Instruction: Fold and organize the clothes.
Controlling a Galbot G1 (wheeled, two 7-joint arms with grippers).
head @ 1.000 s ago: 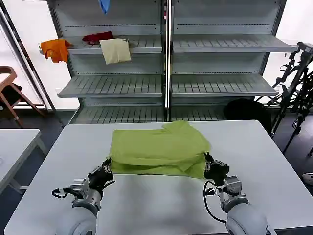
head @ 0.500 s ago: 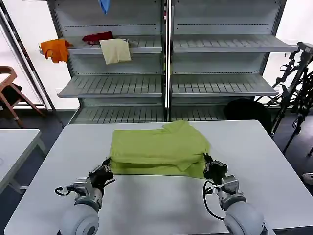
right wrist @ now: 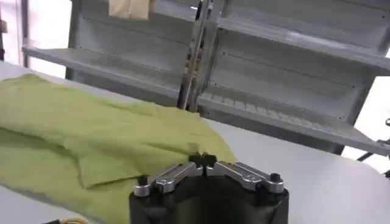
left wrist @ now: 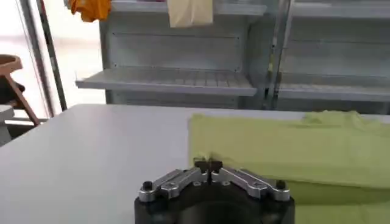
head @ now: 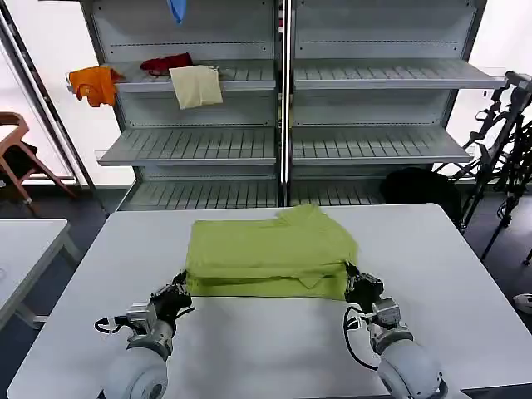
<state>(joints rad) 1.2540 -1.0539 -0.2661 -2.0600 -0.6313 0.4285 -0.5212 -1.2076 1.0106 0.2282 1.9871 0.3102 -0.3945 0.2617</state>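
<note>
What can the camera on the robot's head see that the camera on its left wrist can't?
Head camera alone: the whole white table, both arms, the right hand at the T-shirt's near right corner, a red cloth on the shelf, a blue item hanging above.

Left wrist camera alone: a close look at the left hand, fingers closed at the shirt's near edge.

Both: the lime-green T-shirt folded on the table, the grey shelves, the orange garment and cream cloth.
</note>
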